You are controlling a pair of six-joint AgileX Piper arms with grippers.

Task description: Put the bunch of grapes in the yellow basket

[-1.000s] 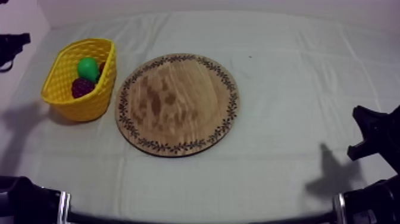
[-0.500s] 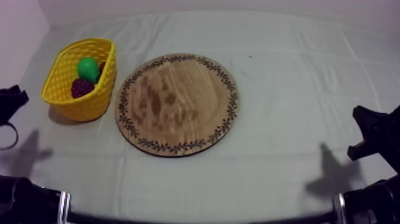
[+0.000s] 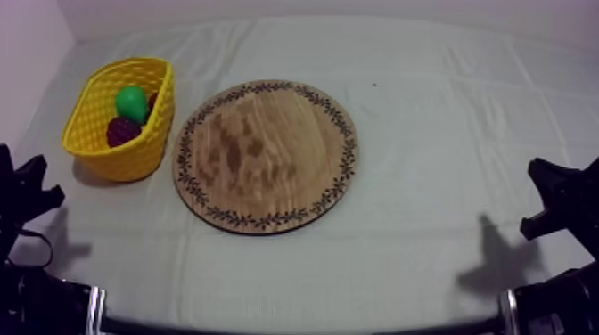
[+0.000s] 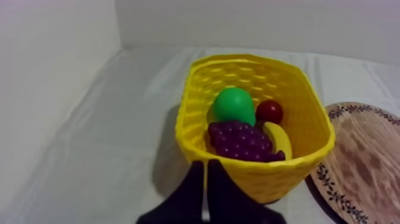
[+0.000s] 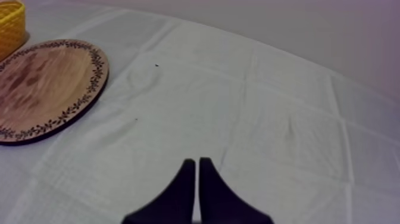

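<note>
Grey-white cloth is spread over the surface [image 3: 428, 107], and the wooden board [image 3: 266, 156] on it is seen bare. The bunch of grapes [image 4: 241, 140] is found inside the yellow basket [image 3: 89, 111], at about ten o'clock of the board, with its long axis laid along the near wall. From above, it lies at two o'clock from the left pincer [image 4: 205, 167], the nearer one. That pincer is closed narrow on nothing, as is the right pincer [image 5: 194, 161]. No further pick is judged needed.
</note>
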